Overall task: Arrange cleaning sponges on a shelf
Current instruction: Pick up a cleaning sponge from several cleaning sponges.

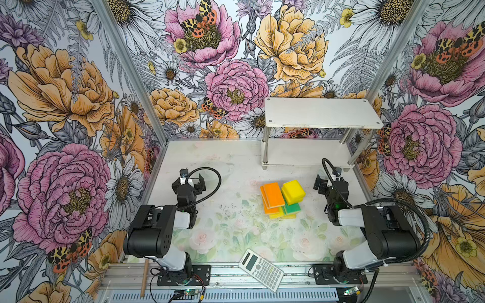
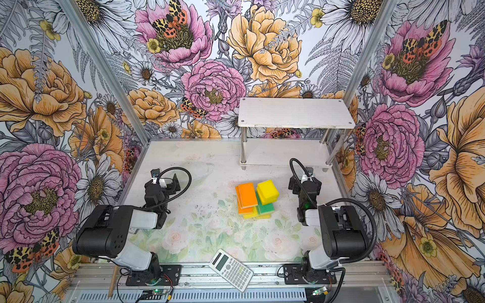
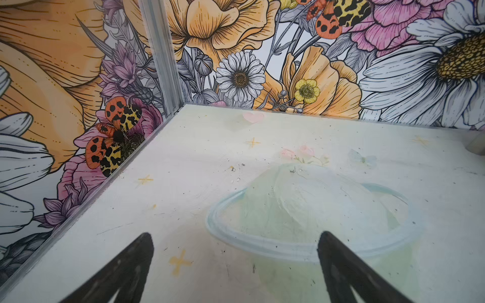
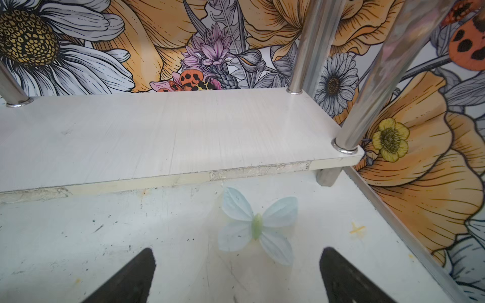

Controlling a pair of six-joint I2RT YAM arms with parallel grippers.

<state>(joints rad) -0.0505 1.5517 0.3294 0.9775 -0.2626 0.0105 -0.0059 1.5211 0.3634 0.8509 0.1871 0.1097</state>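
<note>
Starting point, nothing placed yet: cleaning sponges (image 1: 282, 199) all sit in one pile mid-desk (image 1: 231, 162), between the arms. The shelf (image 1: 322, 112) stands back right, well apart, and both boards look bare. Left jaws and right jaws are spread wide, grasping nothing. Every sponge is left to move.

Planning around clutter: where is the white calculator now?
In both top views the white calculator lies tilted across the metal rail at the near edge, between the left arm's base and the right arm's base, apart from the sponge pile.
</note>
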